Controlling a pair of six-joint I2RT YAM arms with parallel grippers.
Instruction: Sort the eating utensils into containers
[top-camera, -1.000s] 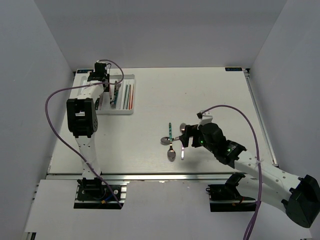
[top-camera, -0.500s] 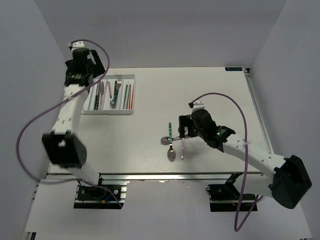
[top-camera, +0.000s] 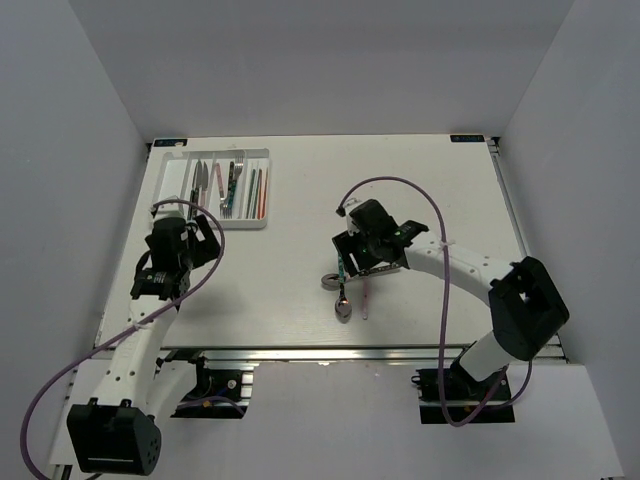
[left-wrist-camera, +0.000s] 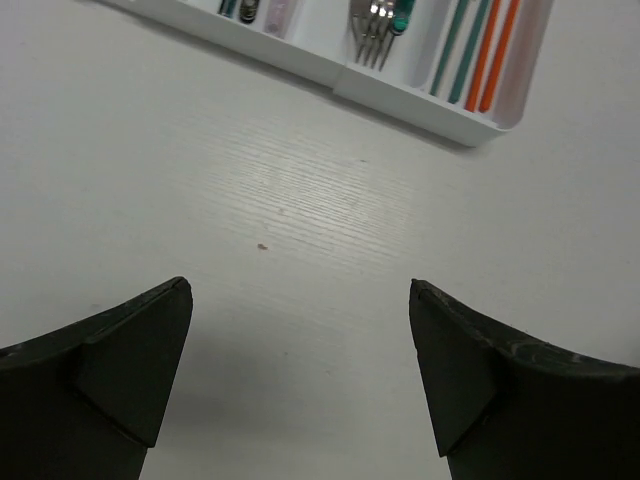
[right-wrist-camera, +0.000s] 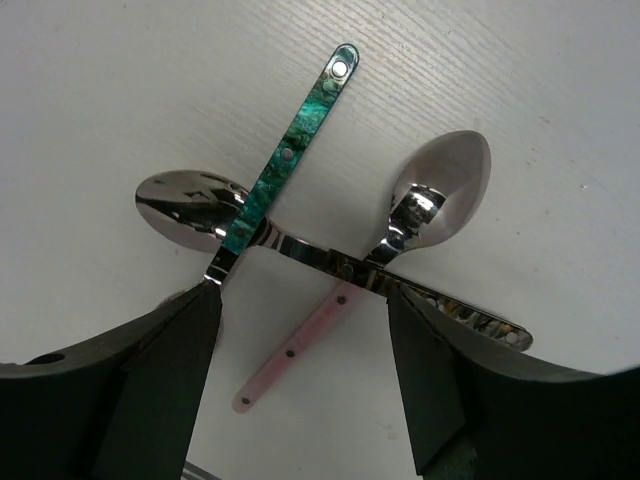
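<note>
Robot lab test cell. Plain pale walls (top-camera: 70, 150) box in a white counter (top-camera: 430, 170). Aluminium mounting rail (top-camera: 330, 349), two bolted arms (top-camera: 455, 265), loose purple cables (top-camera: 385, 180).

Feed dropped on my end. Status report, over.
Left hand open, short of tray. Right hand open over three crossed utensils. Nothing blocking, but they overlap.

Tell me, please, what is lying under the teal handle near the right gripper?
A spoon crosses under the teal handle; its shiny handle also crosses a pink spoon. The crossing spot itself is covered.
</note>
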